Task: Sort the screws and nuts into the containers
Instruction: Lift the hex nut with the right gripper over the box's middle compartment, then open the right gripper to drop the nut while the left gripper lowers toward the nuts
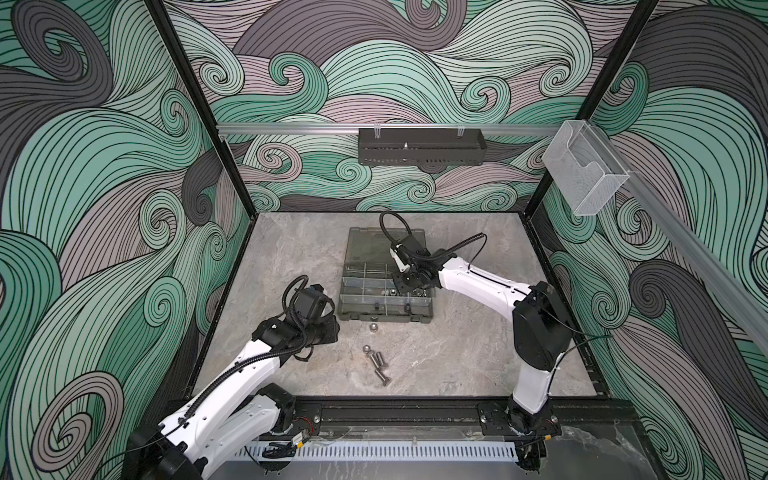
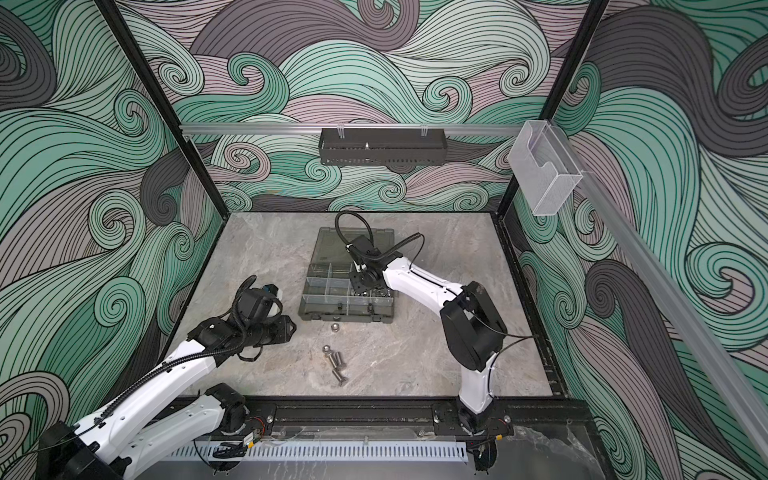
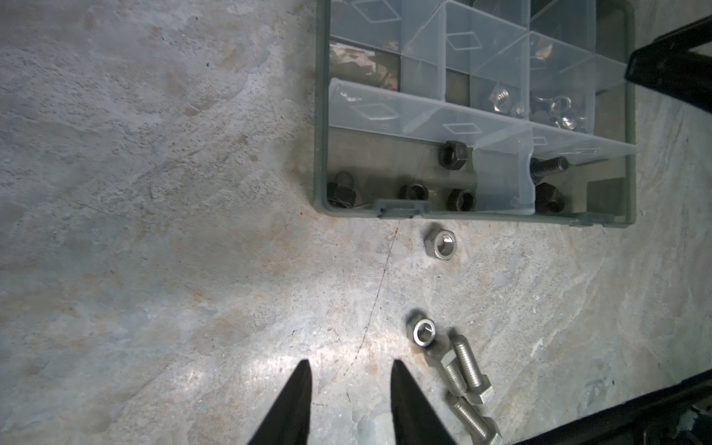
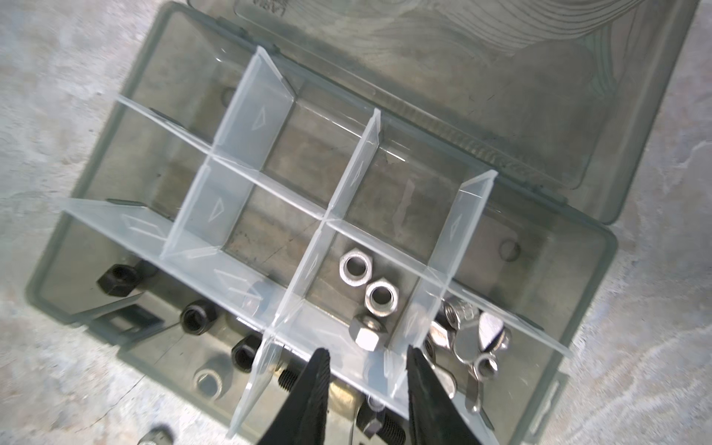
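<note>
The grey organiser case (image 1: 386, 316) lies open mid-table, its containers split by clear dividers (image 4: 252, 115). My right gripper (image 4: 368, 350) hangs open over it, nothing between the fingers. Just beyond the tips are three silver nuts (image 4: 381, 298) in one compartment. Black nuts (image 4: 198, 316) and a black screw (image 3: 549, 166) lie in the front row. On the table in front of the case lie two silver nuts (image 3: 440, 242) (image 3: 422, 333) and three silver screws (image 3: 468, 366). My left gripper (image 3: 351, 364) is open and empty beside those screws, above bare table.
Wing nuts (image 4: 474, 339) fill the compartment beside the silver nuts. The case lid (image 1: 370, 245) lies flat behind the case. A black perforated tray (image 1: 422, 145) hangs on the back wall and a white mesh box (image 1: 586, 166) on the right wall. A black rail (image 1: 395, 411) borders the table's front edge.
</note>
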Robot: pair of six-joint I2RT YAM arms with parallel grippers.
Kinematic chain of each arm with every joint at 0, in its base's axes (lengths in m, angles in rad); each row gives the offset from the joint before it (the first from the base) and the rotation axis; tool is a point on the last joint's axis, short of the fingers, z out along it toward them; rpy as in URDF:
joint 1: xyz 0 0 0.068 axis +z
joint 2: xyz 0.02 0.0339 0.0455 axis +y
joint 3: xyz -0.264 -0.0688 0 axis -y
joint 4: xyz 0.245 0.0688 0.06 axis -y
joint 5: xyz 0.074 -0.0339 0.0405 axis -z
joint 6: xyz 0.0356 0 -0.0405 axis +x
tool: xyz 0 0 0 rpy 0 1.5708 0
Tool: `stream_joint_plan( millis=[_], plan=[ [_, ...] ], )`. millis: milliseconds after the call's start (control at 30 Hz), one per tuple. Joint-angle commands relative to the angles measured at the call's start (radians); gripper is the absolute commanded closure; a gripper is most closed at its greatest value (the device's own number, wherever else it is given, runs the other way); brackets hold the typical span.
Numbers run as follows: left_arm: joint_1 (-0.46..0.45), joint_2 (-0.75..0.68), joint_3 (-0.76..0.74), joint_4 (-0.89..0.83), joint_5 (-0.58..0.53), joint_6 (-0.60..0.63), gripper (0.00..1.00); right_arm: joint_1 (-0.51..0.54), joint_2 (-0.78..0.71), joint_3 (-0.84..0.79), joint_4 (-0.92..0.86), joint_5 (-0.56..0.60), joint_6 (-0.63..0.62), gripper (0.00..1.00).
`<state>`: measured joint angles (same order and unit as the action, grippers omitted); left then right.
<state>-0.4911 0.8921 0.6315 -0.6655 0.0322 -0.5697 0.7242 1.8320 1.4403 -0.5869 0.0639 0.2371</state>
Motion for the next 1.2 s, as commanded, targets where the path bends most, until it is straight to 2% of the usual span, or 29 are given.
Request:
stream_joint_plan(
  millis=[0, 500, 800, 1167],
  plan=[
    [0.009, 0.01, -0.008, 0.0, 0.037, -0.01, 0.62, -0.006, -0.055, -0.032, -0.006, -0.022, 0.014, 0.64],
    [-0.004, 0.088, -0.019, 0.038, 0.11, -0.038, 0.61, 0.0, -0.321, -0.285, 0.023, -0.044, 0.079, 0.63],
    [-0.057, 0.157, -0.003, 0.064, 0.111, -0.036, 0.6, 0.0, -0.492, -0.465, 0.024, -0.026, 0.141, 0.63],
    [-0.141, 0.271, 0.042, 0.094, 0.099, -0.037, 0.6, 0.001, -0.623, -0.611, 0.015, -0.002, 0.218, 0.63]
  ],
)
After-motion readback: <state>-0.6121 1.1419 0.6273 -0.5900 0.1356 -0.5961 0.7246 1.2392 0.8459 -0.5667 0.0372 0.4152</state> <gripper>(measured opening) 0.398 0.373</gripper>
